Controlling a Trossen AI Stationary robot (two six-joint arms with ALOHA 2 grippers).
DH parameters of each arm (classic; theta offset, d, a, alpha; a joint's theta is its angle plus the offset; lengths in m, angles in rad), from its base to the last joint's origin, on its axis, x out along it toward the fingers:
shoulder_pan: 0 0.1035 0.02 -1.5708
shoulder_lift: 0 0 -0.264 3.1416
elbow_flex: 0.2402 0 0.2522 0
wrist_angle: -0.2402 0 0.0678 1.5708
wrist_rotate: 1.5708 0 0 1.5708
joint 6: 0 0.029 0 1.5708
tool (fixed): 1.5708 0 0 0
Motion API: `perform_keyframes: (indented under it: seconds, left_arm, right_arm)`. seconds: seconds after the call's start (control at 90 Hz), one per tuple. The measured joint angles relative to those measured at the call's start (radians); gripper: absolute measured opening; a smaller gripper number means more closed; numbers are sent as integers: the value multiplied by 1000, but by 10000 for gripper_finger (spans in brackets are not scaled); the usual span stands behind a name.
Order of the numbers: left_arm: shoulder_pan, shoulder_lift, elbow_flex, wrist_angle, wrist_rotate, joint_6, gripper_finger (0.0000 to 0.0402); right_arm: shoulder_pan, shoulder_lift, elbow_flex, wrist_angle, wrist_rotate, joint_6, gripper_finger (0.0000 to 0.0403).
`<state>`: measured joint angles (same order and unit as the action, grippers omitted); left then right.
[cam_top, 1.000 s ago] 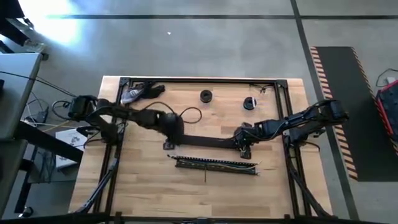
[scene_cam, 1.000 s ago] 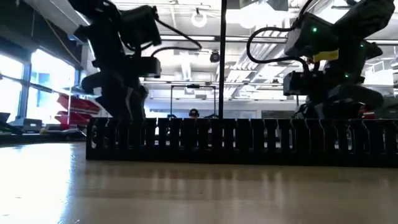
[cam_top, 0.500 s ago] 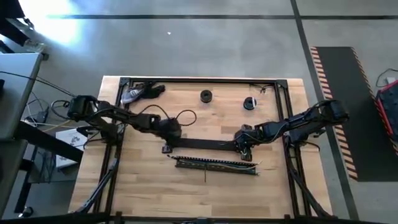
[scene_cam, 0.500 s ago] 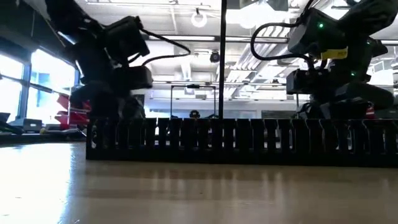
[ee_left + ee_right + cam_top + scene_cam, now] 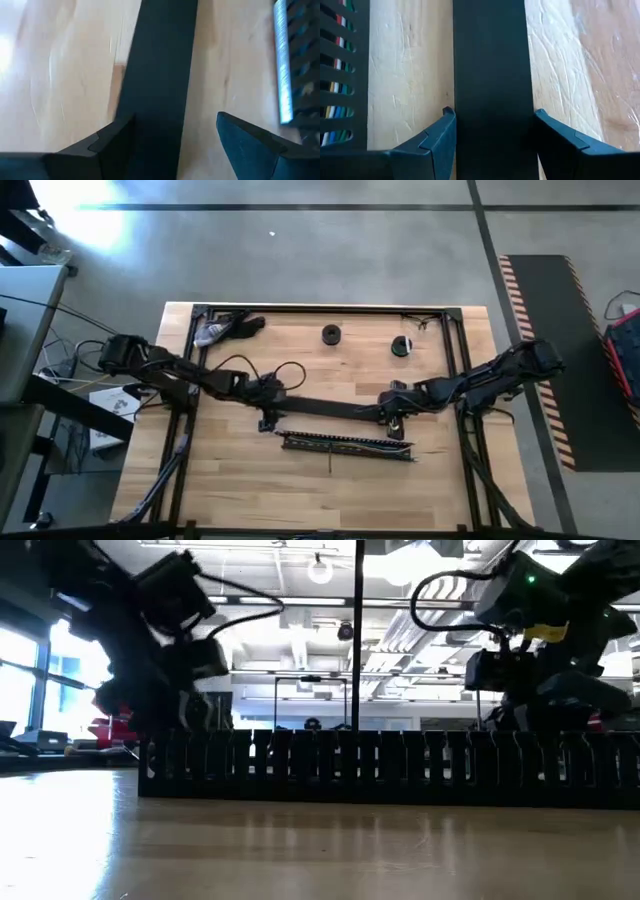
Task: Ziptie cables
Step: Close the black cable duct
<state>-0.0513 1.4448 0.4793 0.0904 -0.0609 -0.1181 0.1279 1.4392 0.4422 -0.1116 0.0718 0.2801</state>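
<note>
Cables lie in the slotted channel, just beside both end effectors. Our left end effector and right end effector straddle the flat black strip, fingers apart. We should close together, keeping it level.

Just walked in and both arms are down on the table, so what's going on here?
Both arms are working one long flat black strip lying across the wooden table. The left gripper straddles one end, open; the right gripper straddles the other, fingers close against its edges. The black slotted channel holding the coloured cables lies alongside, untouched.
</note>
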Motion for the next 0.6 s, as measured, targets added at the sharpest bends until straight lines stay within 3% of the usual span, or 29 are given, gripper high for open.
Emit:
perform_keyframes:
  seconds: [0.289, 0.411, 0.6]
  left_arm:
    - [-56, -8, -42, 194, -55, -37, 260]
    - [-61, -8, -32, 214, -55, -39, 260]
    - [-62, -8, -9, 214, -44, -60, 260]
  right_arm:
    - [-2, -9, 42, -45, 4, -58, 275]
    - [-4, -36, 83, -123, 39, -83, 283]
    - [3, -80, 94, -96, 63, -138, 285]
